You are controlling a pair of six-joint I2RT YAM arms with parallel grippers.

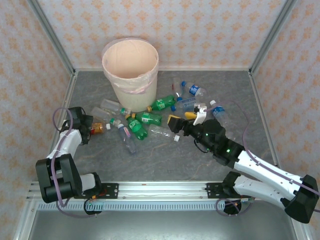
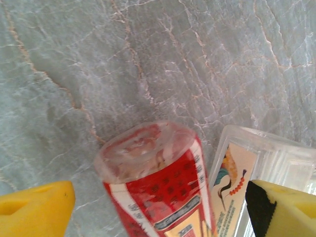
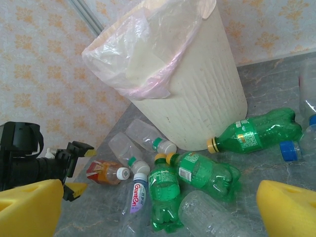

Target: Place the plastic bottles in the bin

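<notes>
Several plastic bottles lie on the grey table in front of the bin, which stands upright with a pink liner over its rim. A red-labelled bottle lies on its side at the left. My left gripper is open, its yellow fingers on either side of this bottle's base with gaps showing. My right gripper hangs open over the middle of the pile, above green bottles and a clear one, holding nothing.
More bottles lie right of the bin: a green one and clear blue-capped ones. A clear labelled bottle lies beside the red one. Patterned walls enclose the table on three sides. Bare table lies in front of the pile.
</notes>
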